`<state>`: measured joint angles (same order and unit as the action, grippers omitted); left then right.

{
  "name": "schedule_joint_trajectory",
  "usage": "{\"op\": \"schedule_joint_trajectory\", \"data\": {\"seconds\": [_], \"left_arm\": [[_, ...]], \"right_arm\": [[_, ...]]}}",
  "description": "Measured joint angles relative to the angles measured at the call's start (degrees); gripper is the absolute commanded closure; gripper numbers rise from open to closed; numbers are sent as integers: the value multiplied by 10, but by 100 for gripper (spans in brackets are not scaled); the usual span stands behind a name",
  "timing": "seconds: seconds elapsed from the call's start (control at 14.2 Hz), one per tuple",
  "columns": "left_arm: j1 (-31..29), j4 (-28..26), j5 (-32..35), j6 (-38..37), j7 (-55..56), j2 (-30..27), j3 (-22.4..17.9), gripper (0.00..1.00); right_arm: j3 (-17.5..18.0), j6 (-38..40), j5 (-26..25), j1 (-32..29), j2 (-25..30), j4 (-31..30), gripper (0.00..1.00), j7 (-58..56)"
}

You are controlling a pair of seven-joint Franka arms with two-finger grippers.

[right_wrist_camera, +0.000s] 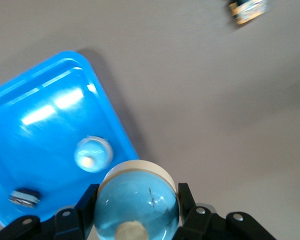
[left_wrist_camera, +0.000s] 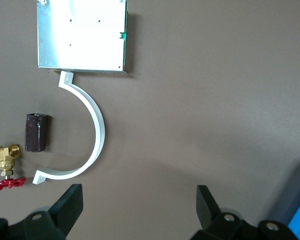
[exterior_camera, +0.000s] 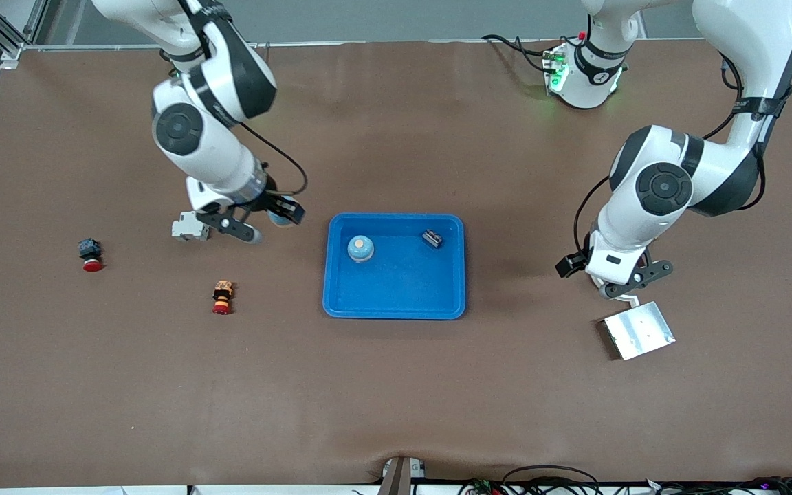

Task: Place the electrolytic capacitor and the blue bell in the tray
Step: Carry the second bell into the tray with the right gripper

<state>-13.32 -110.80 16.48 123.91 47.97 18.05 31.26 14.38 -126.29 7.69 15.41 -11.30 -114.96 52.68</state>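
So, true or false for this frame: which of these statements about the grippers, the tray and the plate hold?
1. The right gripper is shut on a blue bell. True.
2. The tray has nothing in it. False: a smaller blue bell and a dark part lie in it.
3. The left gripper grips the capacitor. False: it hangs open over the table, and the capacitor lies on the table beside a white curved bracket.
4. The silver plate lies toward the left arm's end of the table. True.
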Motion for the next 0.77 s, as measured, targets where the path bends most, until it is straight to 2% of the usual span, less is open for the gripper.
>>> {"op": "schedule_joint_trajectory", "data": {"seconds": [0.35, 0.56, 0.77], "left_arm": [[0, 0, 0, 0, 0, 0, 0, 0], [0, 1, 0, 0, 0, 0, 0, 0], [1, 1, 0, 0, 0, 0, 1, 0]], "right_arm": [[-2, -38, -109, 45, -172, 141, 100, 174], [-5, -37, -122, 55, -247, 229, 100, 204], [-8, -36, -124, 57, -282, 266, 100, 211]]}}
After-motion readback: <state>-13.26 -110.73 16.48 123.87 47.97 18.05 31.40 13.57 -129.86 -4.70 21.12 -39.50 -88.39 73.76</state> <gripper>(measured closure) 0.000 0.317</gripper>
